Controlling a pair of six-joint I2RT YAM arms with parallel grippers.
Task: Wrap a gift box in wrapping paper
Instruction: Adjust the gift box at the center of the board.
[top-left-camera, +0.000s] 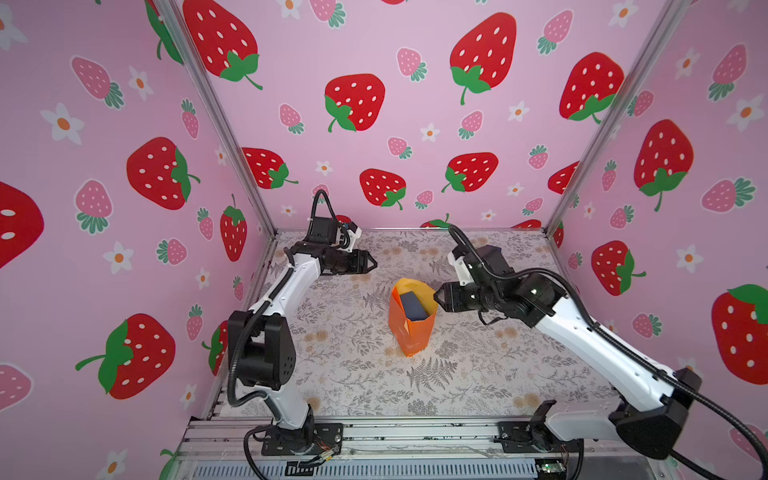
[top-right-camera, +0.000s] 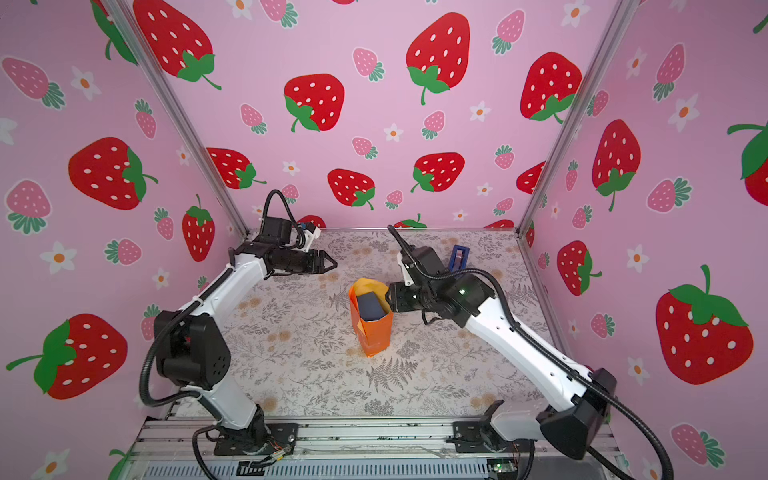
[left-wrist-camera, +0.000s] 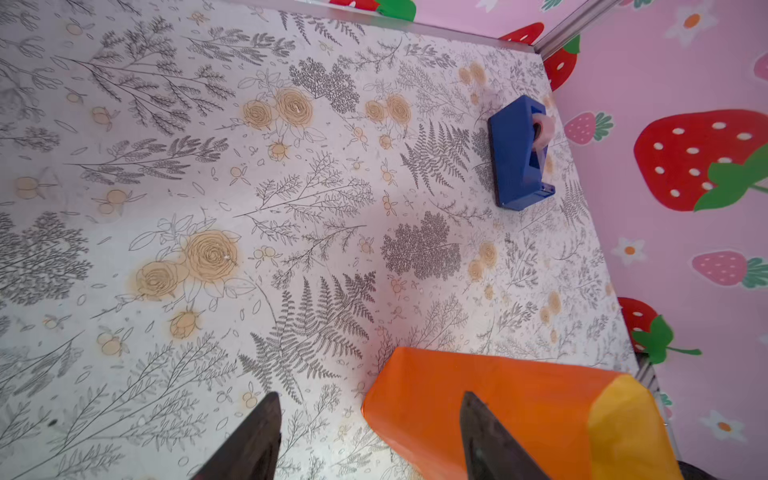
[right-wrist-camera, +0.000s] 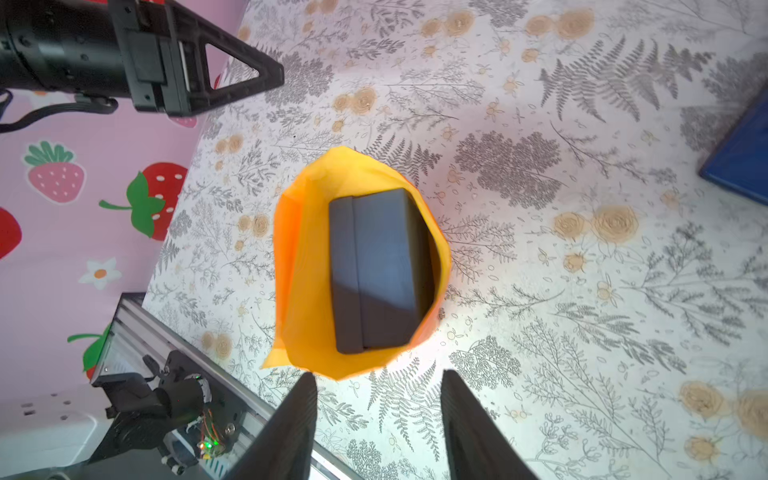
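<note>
The gift box (right-wrist-camera: 378, 270), a small dark navy-blue matte cardboard block with a lid seam running across its exposed face, stands inside the wrapping paper (right-wrist-camera: 303, 291), near the middle of the table. The paper is a creased sheet formed into an upright sleeve that is open at the top. Its outer face is glossy bright orange and its inner face is pale yellow-orange. The sleeve's rim rises above the box on all sides, and its lower end narrows to a folded point on the table. Both top views show the box (top-left-camera: 413, 306) (top-right-camera: 371, 306) recessed below the rim of the paper (top-left-camera: 409, 332) (top-right-camera: 374, 336).

The right gripper (right-wrist-camera: 376, 374) (top-left-camera: 436, 297) is tilted downward and points at the upper rim of the sleeve. Its two black tapered fingers stand moderately apart with nothing between them, and the tips sit just beside the paper. Whether they touch it cannot be told. The right arm reaches in from its base, with the wrist bent toward the sleeve.

The left gripper (top-left-camera: 374, 264) (left-wrist-camera: 370, 397) is raised above the table, well apart from the sleeve and farther back. Its fingers are spread wide and empty. The left arm is folded at a high elbow, with the forearm level.

A bright blue plastic tape dispenser (left-wrist-camera: 517, 158) (top-right-camera: 459, 257) sits near the back right corner. The table (top-left-camera: 353, 374) is matte white, printed with grey ferns and tan roses.
</note>
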